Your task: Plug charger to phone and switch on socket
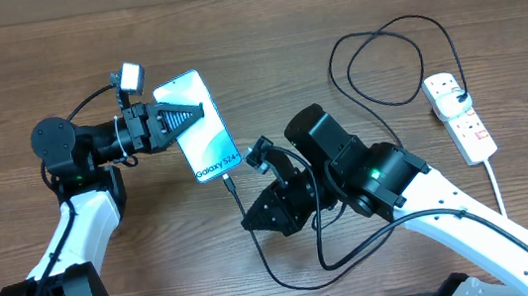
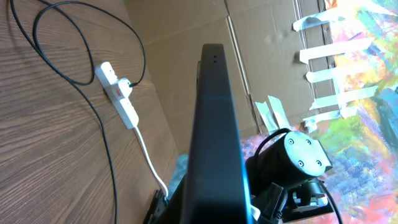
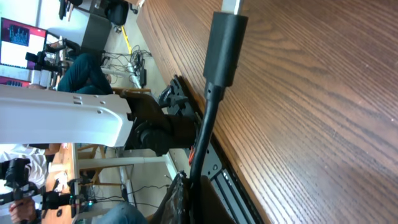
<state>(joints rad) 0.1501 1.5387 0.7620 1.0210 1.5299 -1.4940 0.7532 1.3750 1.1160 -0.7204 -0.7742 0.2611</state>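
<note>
The charger loops across the table between phone and socket.

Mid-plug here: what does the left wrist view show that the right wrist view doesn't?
Only the left wrist view: the phone seen edge-on, dark and filling the middle, and beyond it the socket lying on the wood with its white cord trailing away. Only the right wrist view: the charger connector up close, with its black body over the wood and its light tip cut off by the top edge. Both: the charger's thin black cable and the wooden table.
</note>
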